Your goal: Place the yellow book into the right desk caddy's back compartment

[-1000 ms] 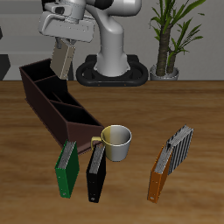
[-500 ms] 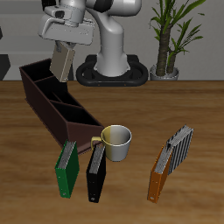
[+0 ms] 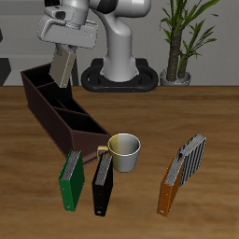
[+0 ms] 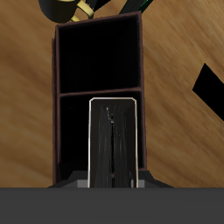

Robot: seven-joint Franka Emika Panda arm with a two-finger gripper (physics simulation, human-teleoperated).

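Yellow book [image 3: 62, 65] gripped between the fingers [image 3: 63, 49], hanging edge-down and slightly tilted above the middle of the right desk caddy [image 3: 58, 117], clear of its rim. Seen from the wrist, book [image 4: 115, 144] directly below the fingers and over the middle section, front compartment just beyond. Main risk, as judged: lower corner catching the end wall or the partition during descent, owing to the tilt, or an early release letting the volume topple outside or into the neighbouring section. Room: compartment apparently wider than the book, though exact margin hard to read in the dark interior. Mug [image 3: 123, 149] and remaining books near the table [image 3: 205, 112] front, well apart from the fingers.
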